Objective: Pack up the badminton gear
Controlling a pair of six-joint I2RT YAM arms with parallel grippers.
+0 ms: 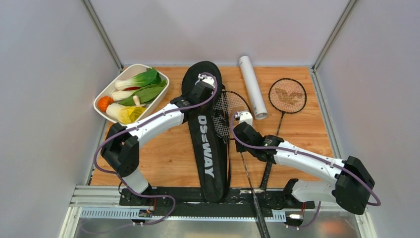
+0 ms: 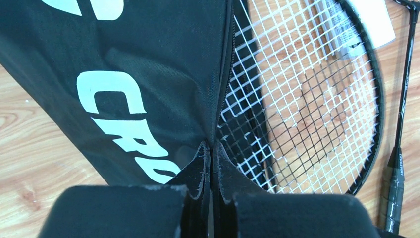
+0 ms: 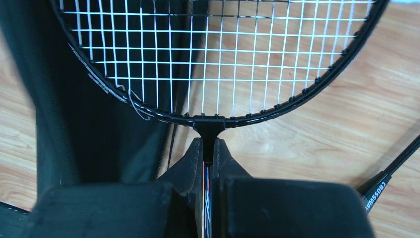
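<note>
Top view, near to far. At 6 o'clock the grip of the held racket [image 3: 209,124] runs off the near edge of the table [image 1: 307,134] and is cut off by the frame. The right gripper [image 3: 208,148] is clamped on this racket's shaft just below the throat, its jaws nearly together. The strung head lies ahead of the fingers and overlaps the open side of the black racket bag [image 1: 210,158] at 9 o'clock from it. How far the head sits inside cannot be told.

The left gripper [image 2: 212,148] is pinched tight on the edge of the bag's opening. That arm hides the first letters of the logo.

The second racket [image 1: 287,95] lies free at 2 o'clock. The white tube [image 1: 252,87] is at 1 o'clock, just beside the held head. The tray of vegetables [image 1: 111,83] is at 10 o'clock.
</note>
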